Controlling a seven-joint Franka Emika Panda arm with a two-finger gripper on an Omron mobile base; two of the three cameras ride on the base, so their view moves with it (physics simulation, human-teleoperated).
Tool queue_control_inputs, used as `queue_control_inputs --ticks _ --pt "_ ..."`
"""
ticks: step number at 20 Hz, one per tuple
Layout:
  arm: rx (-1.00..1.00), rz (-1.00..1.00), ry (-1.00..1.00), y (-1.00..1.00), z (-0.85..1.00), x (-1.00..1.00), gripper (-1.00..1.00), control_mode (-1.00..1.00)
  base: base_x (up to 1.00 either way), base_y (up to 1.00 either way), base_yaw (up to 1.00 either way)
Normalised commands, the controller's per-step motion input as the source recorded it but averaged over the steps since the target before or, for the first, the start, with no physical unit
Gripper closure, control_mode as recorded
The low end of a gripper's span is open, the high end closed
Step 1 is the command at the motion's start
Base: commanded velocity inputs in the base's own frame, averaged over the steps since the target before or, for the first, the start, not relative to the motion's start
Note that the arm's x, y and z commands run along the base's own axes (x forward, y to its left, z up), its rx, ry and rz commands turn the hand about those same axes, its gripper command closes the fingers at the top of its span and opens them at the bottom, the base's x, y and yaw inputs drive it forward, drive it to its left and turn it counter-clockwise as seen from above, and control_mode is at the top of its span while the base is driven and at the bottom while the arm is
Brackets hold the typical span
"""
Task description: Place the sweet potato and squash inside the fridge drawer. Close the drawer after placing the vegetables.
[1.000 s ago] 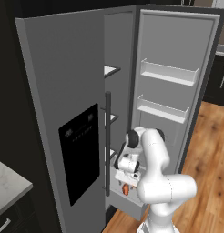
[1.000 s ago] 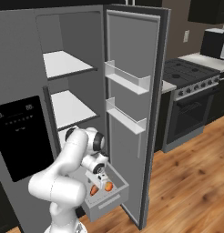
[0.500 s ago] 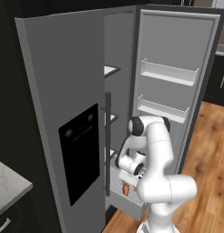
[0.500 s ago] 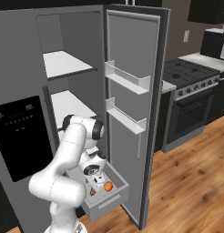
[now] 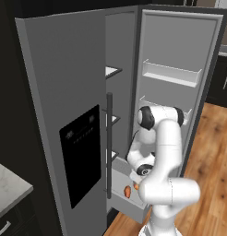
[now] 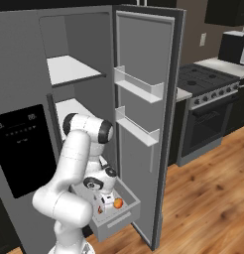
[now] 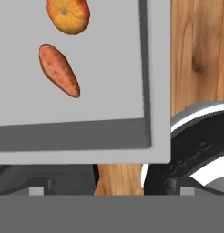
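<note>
drawer [image 7: 86, 136]: pulled out at the fridge's foot, over the floor [image 7: 200, 54]
sweet potato [image 7: 59, 70]: lying in the drawer
squash [image 7: 68, 15]: in the drawer, just beside the sweet potato
stove [image 6: 208, 99]: right of the fridge

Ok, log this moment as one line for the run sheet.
sweet potato: in fridge drawer | squash: in drawer, apart | drawer: open | gripper: open, empty, above drawer

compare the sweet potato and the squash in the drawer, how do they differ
The sweet potato is long and tapered, while the squash is round and plump. The sweet potato is reddish-brown and speckled; the squash is orange-yellow with a small stem spot. In the hand view the sweet potato lies nearer the drawer's side wall, the squash further from it. Both lie apart on the floor of the open fridge drawer.
</note>
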Motion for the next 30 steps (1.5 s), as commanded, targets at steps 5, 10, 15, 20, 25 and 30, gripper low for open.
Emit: queue_control_inputs --ticks 5,10,15,20,25,30 --pt "0.00 -0.10 -0.12 -0.50 0.52 -0.50 -1.00 -1.00 0.00 0.00 0.00" --pt "0.00 -0.08 -0.10 -0.64 0.02 -0.53 -1.00 -1.00 0.00 0.00 0.00" --pt "0.00 -0.02 -0.01 -0.51 -0.28 -0.12 -1.00 -1.00 0.00 0.00 0.00" --pt "0.00 0.00 0.00 -0.22 -0.52 0.01 -1.00 -1.00 0.00 0.00 0.00" --pt "0.00 0.00 0.00 -0.14 -0.49 0.17 -1.00 -1.00 0.00 0.00 0.00" --pt "0.00 0.00 0.00 -0.10 -0.47 0.25 -1.00 -1.00 0.00 0.00 0.00"
